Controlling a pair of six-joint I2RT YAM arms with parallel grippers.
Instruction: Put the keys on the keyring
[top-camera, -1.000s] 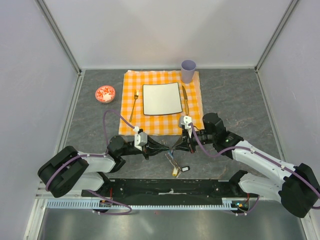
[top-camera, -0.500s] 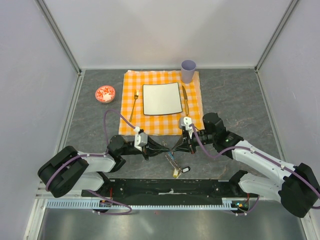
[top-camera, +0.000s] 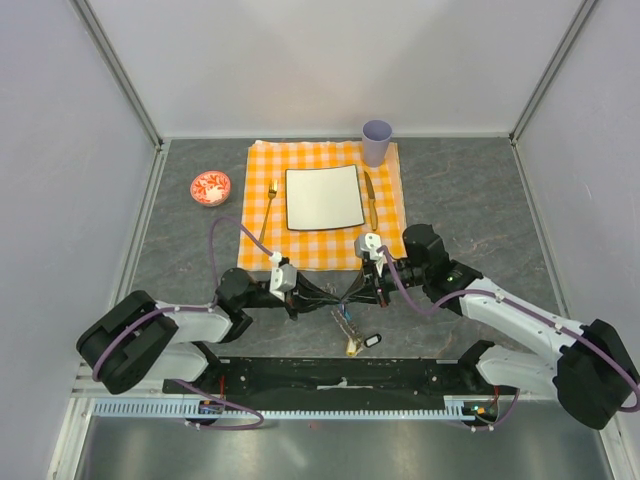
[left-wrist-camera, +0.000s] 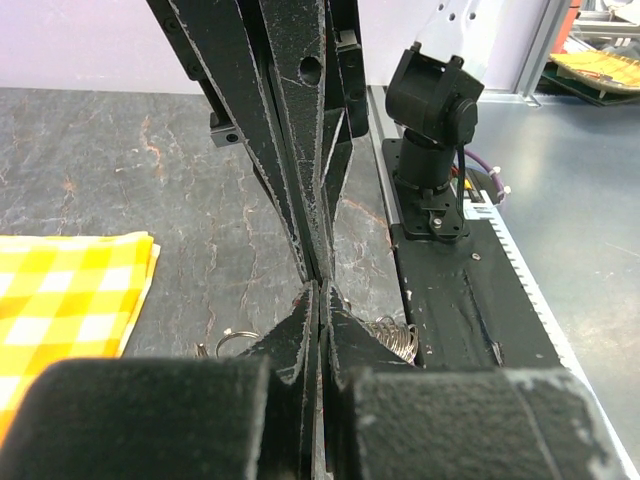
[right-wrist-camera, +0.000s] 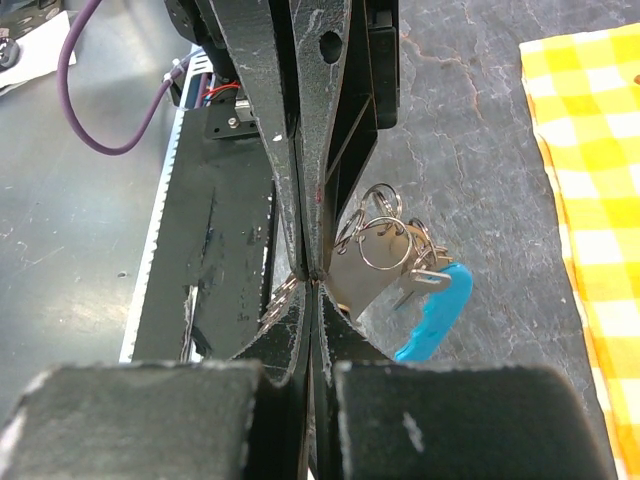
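The keys (right-wrist-camera: 362, 275) hang bunched from the gripper tips, mixed with wire rings of the keyring (right-wrist-camera: 384, 246) and its turquoise tag (right-wrist-camera: 432, 312). From above the bunch (top-camera: 346, 320) sits just below the two fingertips. My left gripper (top-camera: 333, 293) and right gripper (top-camera: 352, 294) point at each other, tips almost touching, just above the bunch. Both are shut, and the bunch is held at their tips. In the left wrist view my left gripper (left-wrist-camera: 320, 290) has a ring (left-wrist-camera: 236, 340) and a coil of rings (left-wrist-camera: 397, 335) showing behind it. My right gripper (right-wrist-camera: 313, 282) partly hides the keys.
An orange checked cloth (top-camera: 263, 250) lies just beyond the grippers, bearing a white plate (top-camera: 296, 222), a gold fork (top-camera: 270, 205) and a knife (top-camera: 369, 197). A lilac cup (top-camera: 377, 141) and a red-and-white bowl (top-camera: 210, 186) stand farther back. The black base rail (top-camera: 300, 375) is close in front.
The two gripper tips are still almost touching over the keys. The right wrist has shifted slightly to the left. The bunch hanging from the grippers has hardly moved.
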